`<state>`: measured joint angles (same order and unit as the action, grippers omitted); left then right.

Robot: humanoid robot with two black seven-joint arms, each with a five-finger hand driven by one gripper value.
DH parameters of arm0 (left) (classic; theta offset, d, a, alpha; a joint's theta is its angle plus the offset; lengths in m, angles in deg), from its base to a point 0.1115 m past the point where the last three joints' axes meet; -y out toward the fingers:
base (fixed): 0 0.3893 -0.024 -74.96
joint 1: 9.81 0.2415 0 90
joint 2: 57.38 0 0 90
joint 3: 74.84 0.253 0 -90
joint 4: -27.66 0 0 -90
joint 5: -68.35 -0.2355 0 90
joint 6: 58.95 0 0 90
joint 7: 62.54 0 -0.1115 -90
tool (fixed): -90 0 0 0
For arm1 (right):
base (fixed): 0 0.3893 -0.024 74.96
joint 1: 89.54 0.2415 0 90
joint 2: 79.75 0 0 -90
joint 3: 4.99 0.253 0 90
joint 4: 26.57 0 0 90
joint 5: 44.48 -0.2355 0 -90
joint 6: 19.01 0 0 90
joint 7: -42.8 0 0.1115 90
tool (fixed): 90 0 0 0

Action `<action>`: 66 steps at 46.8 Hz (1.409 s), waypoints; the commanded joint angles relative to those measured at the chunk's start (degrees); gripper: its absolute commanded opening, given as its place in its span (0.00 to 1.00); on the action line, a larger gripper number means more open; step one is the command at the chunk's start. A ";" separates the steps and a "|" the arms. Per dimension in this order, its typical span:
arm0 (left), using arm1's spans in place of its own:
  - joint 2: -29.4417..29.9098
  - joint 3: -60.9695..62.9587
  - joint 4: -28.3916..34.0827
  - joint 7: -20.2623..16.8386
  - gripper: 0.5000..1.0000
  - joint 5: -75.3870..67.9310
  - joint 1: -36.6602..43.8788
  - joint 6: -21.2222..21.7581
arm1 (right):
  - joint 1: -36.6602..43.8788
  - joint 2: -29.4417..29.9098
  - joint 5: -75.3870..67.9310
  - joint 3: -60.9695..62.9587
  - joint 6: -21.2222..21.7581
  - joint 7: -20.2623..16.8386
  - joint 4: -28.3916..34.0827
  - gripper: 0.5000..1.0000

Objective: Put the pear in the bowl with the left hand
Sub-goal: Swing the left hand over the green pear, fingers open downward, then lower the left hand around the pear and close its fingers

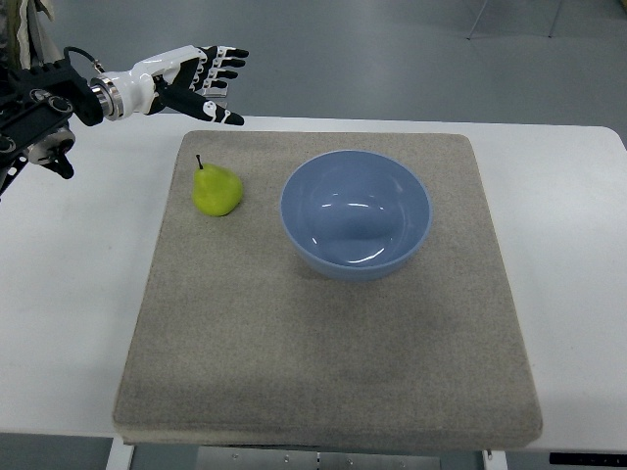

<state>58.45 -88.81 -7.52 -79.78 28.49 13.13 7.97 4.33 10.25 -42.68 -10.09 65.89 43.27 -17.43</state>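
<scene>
So we're looking down at a white table (568, 255) sitting on a grey floor, with a beige-grey mat (323, 362) covering most of the tabletop. The pear (217, 190) is lying on that mat, yellow-green, with its dark stem pointing up and slightly left in the picture, toward the far edge of the mat. Its long axis is running roughly from the stem down to the fatter base, which is facing the near side.

The left hand (201, 83) is hovering over the table's far edge, its arm coming in from the picture's left. We're seeing the fingers spread out and relaxed, black tips fanned toward the right, gripping nothing and touching nothing. The pear is sitting nearer to us than the hand, close to it but clearly apart.

The blue bowl (357, 214) is standing upright on the mat, to the right of the hand and nearer to us, just beside the pear without touching it. We're only seeing glossy reflections inside.
</scene>
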 commanded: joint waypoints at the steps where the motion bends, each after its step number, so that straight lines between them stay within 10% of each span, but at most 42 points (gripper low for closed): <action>1: 2.11 0.00 -2.86 0.01 0.98 -5.74 -0.88 -0.56 | 0.00 0.00 -0.04 0.00 0.00 -0.02 0.00 0.85; 33: 7.92 1.40 -15.88 -2.45 0.98 -41.34 -2.37 -4.08 | 0.00 0.00 0.05 0.00 0.00 -0.02 0.00 0.85; 66: 7.22 5.62 -14.21 -3.25 0.95 -49.26 -2.02 0.05 | 0.00 0.00 0.05 0.00 0.00 0.06 0.00 0.85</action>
<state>65.88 -83.21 -21.76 -83.03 -20.64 11.10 7.93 4.33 10.25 -42.66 -10.09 65.89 43.26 -17.43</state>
